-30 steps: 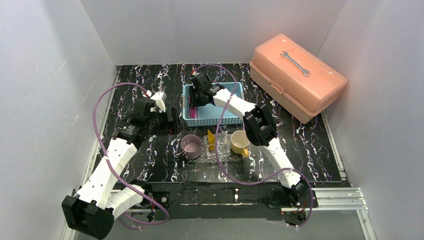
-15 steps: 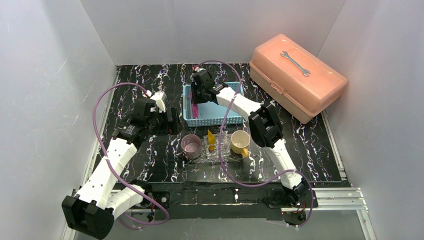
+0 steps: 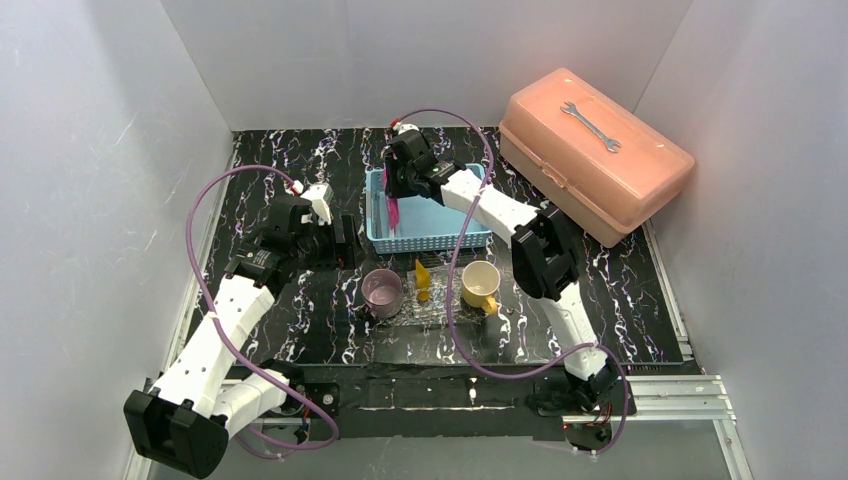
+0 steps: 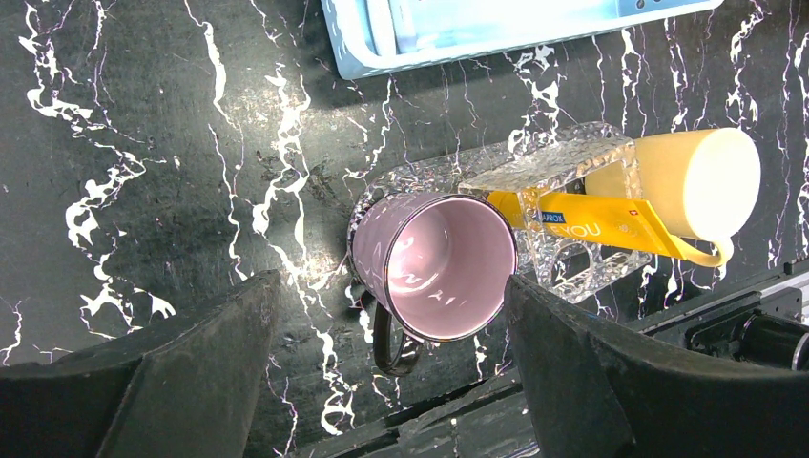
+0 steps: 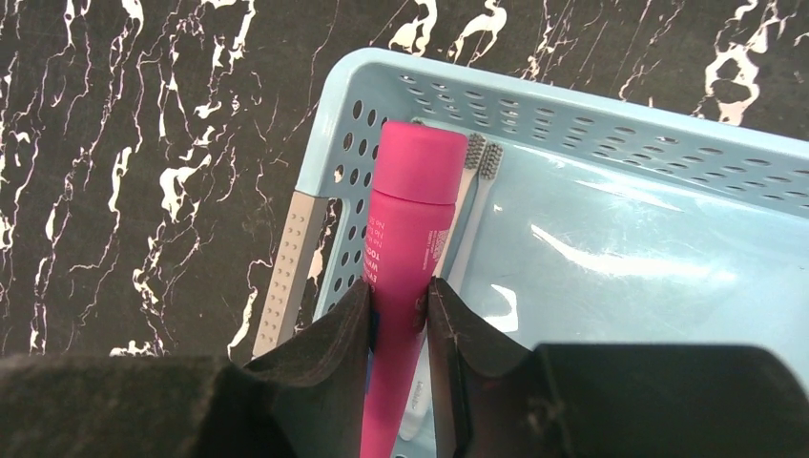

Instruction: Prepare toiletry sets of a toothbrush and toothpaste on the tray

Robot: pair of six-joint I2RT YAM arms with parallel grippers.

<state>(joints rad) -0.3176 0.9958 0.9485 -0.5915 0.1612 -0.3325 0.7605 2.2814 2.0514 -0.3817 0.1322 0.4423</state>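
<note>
Right wrist: your right hand [image 5: 399, 291] pinches one pink tube [image 5: 415, 200] at the basket's [image 5: 591, 124] 9 o'clock wall, open bench [image 5: 143, 143] beyond, two toothbrushes [image 5: 482, 162] beside it. One yellow tube [image 4: 591, 219] stands on the tray [image 4: 558, 162]; left hand [image 4: 386, 281] spread.

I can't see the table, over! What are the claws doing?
Right claw shut on pink tube, over blue basket edge. Left claw open, near purple cup. Yellow tube on tray, between purple cup and yellow cup.
</note>
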